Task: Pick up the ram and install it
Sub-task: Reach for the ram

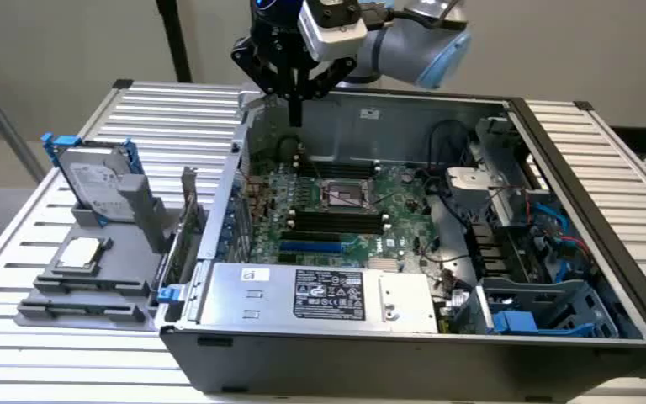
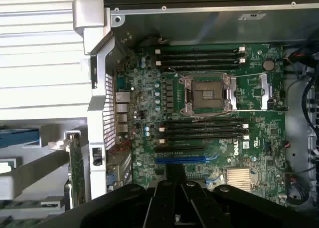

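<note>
so, gripper: the black two-fingered gripper (image 1: pixel 296 114) hangs above the far edge of the open grey metal computer case (image 1: pixel 335 370), pointing straight down; its fingers are pressed together and pinch nothing that i can see.
ram: a long thin green strip (image 2: pixel 30 204) lies in the grey plastic holder (image 1: pixel 87 313) outside the case, and i take it for the ram, though little of it shows, so that is a judgement. it is well apart from the gripper.
holder: it stands on the ribbed metal table (image 1: pixel 166 109), at the exterior view's left of the case, and probably keeps each part fixed for an easy grasp.
neighbours: a silver hard drive in a blue frame (image 1: pixel 93 181) stands upright in the same holder, and an upright green card with a metal bracket (image 2: pixel 76 168) sits just beside the case wall.
motherboard: the green motherboard (image 1: pixel 402 198) lies flat on the case floor with the lid off, so it can be reached from above.
slots: the long black memory slots (image 1: pixel 329 220) on both sides of the processor socket look empty.
stage: judging from this, the ram is not yet picked up and nothing is installed.
</note>
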`<state>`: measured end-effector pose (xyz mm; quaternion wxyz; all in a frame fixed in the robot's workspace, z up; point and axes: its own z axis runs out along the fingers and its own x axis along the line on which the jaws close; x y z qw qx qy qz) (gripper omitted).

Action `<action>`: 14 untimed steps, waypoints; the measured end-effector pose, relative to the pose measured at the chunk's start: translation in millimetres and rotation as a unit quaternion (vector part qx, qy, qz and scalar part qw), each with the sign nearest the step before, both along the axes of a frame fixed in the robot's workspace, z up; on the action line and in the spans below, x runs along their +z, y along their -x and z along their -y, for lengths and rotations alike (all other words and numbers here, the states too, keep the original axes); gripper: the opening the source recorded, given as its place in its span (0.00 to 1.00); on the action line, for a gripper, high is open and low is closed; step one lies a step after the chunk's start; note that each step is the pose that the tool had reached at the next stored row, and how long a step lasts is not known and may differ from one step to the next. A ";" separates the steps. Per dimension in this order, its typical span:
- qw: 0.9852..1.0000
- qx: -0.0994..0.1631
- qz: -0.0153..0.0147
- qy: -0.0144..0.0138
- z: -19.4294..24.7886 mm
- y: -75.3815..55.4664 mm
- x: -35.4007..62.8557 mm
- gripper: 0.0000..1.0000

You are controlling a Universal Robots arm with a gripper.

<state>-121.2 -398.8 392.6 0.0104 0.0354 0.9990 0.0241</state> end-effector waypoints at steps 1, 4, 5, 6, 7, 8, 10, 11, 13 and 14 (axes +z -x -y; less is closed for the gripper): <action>1.000 0.000 0.000 0.000 0.0 0.0 0.0 0.11; 1.000 0.000 0.000 0.000 0.0 0.0 0.0 0.11; 1.000 0.000 0.000 0.000 0.0 0.0 0.0 0.11; 1.000 0.000 0.000 0.000 0.0 0.0 0.0 0.11; 1.000 0.000 0.000 0.000 0.0 0.0 0.0 0.11; 1.000 0.000 0.000 0.000 0.0 0.0 0.0 0.11; 1.000 0.000 0.000 0.000 0.0 0.0 0.0 0.11; 1.000 0.000 0.000 0.000 0.0 0.0 0.0 0.11; 1.000 0.000 0.000 0.000 0.2 0.1 0.1 0.11; 1.000 0.000 0.000 0.000 0.7 0.5 0.1 0.11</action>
